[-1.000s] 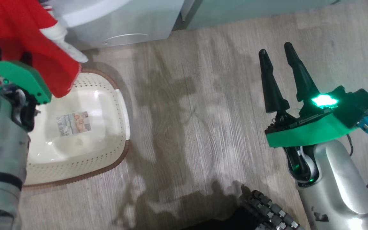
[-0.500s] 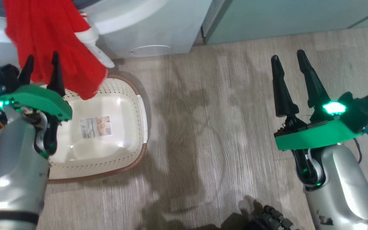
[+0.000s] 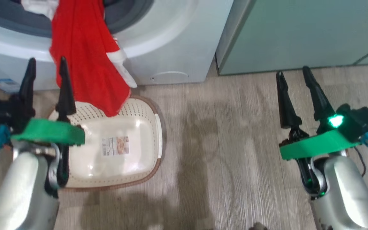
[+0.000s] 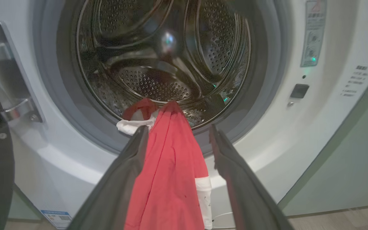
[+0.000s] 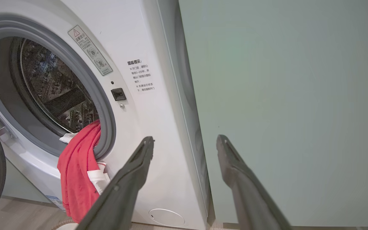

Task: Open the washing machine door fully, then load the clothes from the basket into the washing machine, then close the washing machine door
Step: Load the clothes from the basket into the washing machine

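The shirt (image 3: 88, 64) hangs out of the washer (image 3: 171, 41), top end in the drum (image 4: 158, 80), tail dangling over the basket (image 3: 157, 127) on the floor. Just before it the left tool (image 3: 47, 60) stands spread, gripping nothing; the right tool (image 3: 292, 71) is spread too, off by the cabinet (image 3: 299, 32)

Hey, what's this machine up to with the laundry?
A two-armed robot is loading a washing machine. One red shirt lies partly in the drum, the rest hanging down the front above the basket, which looks empty. The left jaws stand open by the shirt, not clamping it; the right jaws are open too, off to the side.
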### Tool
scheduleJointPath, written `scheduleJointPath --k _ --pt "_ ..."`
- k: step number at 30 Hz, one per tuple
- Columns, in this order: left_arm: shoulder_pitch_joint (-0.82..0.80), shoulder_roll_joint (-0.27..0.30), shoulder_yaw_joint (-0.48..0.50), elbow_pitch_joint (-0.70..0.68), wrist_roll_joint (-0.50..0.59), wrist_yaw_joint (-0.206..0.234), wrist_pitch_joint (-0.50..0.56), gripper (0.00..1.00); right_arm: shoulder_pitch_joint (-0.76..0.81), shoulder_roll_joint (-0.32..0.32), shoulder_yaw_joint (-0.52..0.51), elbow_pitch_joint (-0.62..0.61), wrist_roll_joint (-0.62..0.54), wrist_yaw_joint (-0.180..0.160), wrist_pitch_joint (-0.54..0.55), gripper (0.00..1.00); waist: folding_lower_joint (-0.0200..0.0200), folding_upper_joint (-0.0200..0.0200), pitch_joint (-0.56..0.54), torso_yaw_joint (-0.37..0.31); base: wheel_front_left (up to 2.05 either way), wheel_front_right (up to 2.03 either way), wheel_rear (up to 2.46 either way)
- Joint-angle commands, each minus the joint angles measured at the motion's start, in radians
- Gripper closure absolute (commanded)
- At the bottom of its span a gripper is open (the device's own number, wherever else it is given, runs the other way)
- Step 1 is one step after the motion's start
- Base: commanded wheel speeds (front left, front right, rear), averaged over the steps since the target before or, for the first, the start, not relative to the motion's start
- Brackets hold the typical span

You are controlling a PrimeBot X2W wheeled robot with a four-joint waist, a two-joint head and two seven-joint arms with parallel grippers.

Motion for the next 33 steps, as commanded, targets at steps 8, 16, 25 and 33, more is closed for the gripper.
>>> scheduleJointPath --k 8,16,25,33 --pt "0.179 0.033 -0.001 -0.169 0.065 0.065 0.002 0.00 0.090 0.000 -0.015 -0.050 -0.040 0.000 0.016 0.00 0.0001 0.0000 -0.136 0.018 0.00 0.00 0.00" --pt "0.291 0.022 -0.020 -0.196 0.070 0.086 0.000 0.00 0.188 0.000 -0.033 -0.106 -0.049 0.000 0.064 0.00 0.0001 0.0000 -0.237 0.026 0.00 0.00 0.00" --pt "0.373 0.022 -0.032 -0.209 0.074 0.089 -0.003 0.00 0.275 0.000 -0.046 -0.164 -0.040 0.000 0.102 0.00 0.0001 0.0000 -0.310 0.024 0.00 0.00 0.00" --pt "0.415 0.028 -0.036 -0.213 0.071 0.103 0.008 0.00 0.318 0.000 -0.053 -0.195 -0.036 0.000 0.120 0.00 0.0001 0.0000 -0.339 0.021 0.00 0.00 0.00"
